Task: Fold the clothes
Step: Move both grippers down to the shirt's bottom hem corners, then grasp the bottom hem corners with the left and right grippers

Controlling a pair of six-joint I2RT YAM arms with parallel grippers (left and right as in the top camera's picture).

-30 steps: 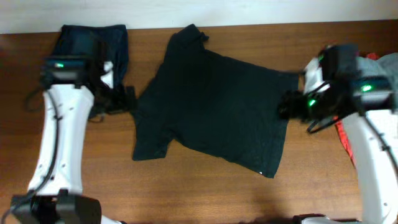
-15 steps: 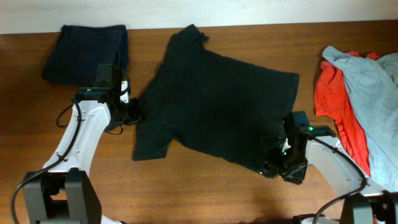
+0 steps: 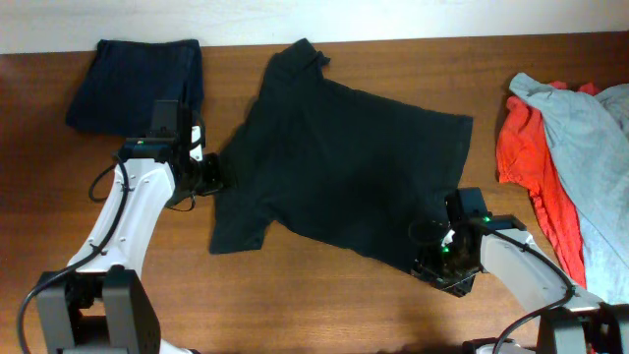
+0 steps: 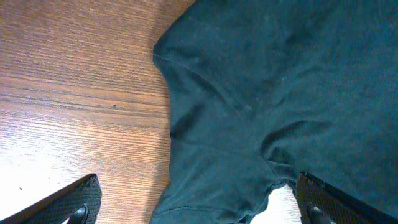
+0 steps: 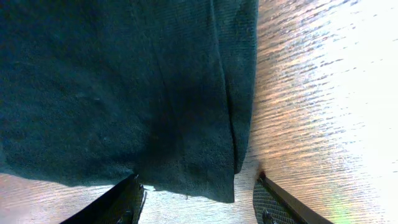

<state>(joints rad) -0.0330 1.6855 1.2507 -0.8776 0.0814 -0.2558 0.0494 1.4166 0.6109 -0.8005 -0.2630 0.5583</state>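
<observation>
The T-shirt looks limp and light, best pinched at its corners. Right gripper straddles the hem, jaws apart; left gripper gapes wide at the sleeve.

Table front bare, passable; crumpled pile (red, grey) blocks right edge; navy stack crowds back-left.

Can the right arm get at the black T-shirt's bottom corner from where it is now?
Probably yes: the right gripper sits right over that hem corner of the black T-shirt, jaws apart on either side, nothing covering it.
</observation>
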